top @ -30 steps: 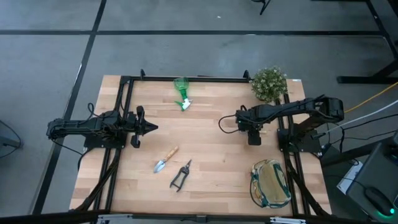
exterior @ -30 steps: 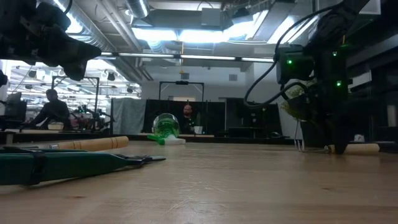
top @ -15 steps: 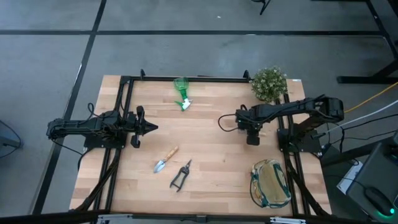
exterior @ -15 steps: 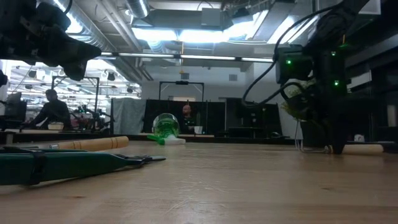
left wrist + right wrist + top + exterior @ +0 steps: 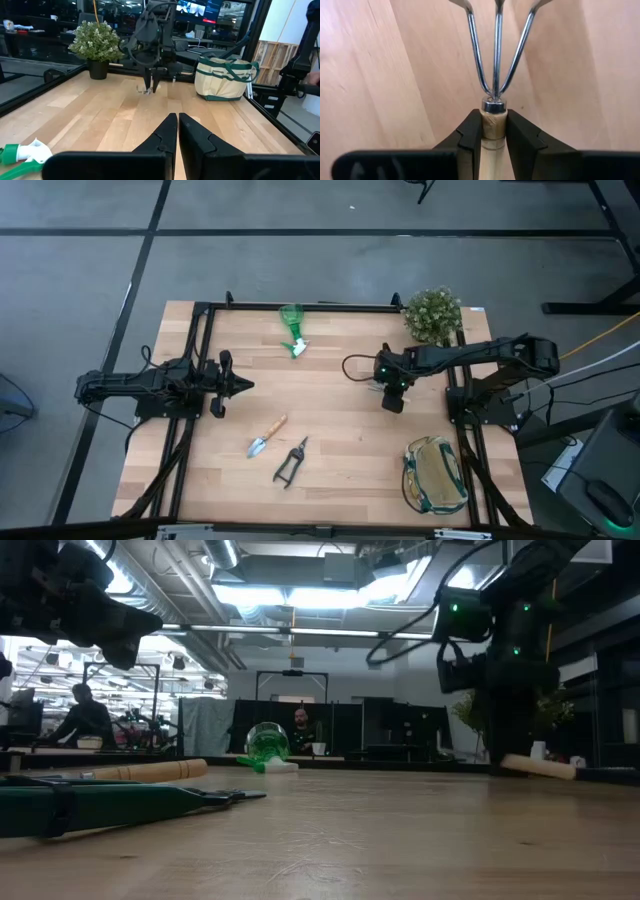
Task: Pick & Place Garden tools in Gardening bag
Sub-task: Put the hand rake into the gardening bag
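high: your right tool [image 5: 392, 402] hangs mid-tabletop, bag [image 5: 434, 475] near | low: wooden handle [image 5: 538, 766] lifted, tilted | left wrist: left tool [image 5: 177, 131] pinched shut, idle | right wrist: fingers [image 5: 470, 133] clamp the hand rake [image 5: 495, 75] by its handle end, prongs forward for carrying

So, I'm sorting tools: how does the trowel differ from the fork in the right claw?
The trowel lies loose; the fork is clamped in the right claw. The trowel ends in one blade, the fork in three thin prongs. Both have wooden handles.
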`<action>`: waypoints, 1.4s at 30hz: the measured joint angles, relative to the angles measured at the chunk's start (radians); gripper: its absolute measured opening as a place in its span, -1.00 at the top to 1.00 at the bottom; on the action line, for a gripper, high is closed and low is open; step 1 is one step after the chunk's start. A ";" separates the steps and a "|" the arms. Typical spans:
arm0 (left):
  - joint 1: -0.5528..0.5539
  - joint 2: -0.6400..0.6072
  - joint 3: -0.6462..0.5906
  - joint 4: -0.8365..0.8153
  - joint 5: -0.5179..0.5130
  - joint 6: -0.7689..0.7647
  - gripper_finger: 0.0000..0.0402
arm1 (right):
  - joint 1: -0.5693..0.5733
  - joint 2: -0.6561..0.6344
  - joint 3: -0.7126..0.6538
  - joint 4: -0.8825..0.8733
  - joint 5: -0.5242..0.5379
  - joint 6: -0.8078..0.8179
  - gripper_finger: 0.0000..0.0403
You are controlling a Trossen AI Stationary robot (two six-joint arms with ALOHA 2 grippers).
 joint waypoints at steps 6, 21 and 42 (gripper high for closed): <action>0.000 0.000 0.000 0.000 0.002 0.000 0.94 | 0.000 -0.148 0.000 0.013 0.006 0.084 0.65; 0.000 0.000 0.000 0.000 0.003 0.000 0.95 | 0.000 -0.534 0.001 0.023 0.011 0.326 0.65; 0.000 0.000 0.000 0.000 0.003 0.000 0.95 | 0.099 -0.748 0.001 0.318 0.029 0.608 0.65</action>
